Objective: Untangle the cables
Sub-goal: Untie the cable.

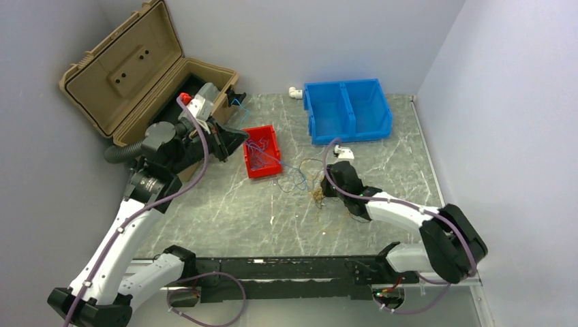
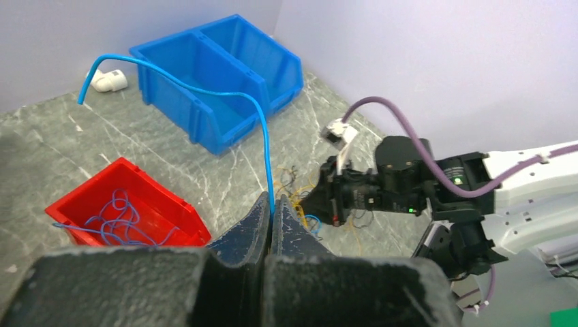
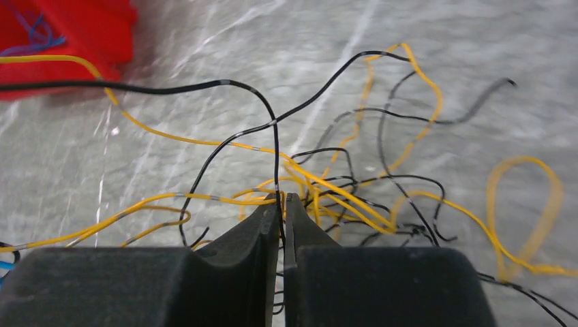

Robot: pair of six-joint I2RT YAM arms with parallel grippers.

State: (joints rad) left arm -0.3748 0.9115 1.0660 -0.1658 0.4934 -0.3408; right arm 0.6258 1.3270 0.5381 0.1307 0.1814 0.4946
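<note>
Around the middle of the grey marbled table (image 1: 238, 211), the right pincer (image 3: 281, 201) is pressed together on one black strand (image 3: 277, 157) of the loose tangle of thin yellow and black cables (image 3: 320, 184). Just beyond, a small red plastic bin (image 1: 262, 131) holds coiled blue cables (image 2: 116, 218). Beside it, the raised left pincer (image 2: 270, 204) is clamped on a thin blue cable (image 2: 262, 122) that arches upward. Farther back stand a blue two-compartment bin (image 1: 354, 133) and an open tan hard case (image 1: 126, 68).
</note>
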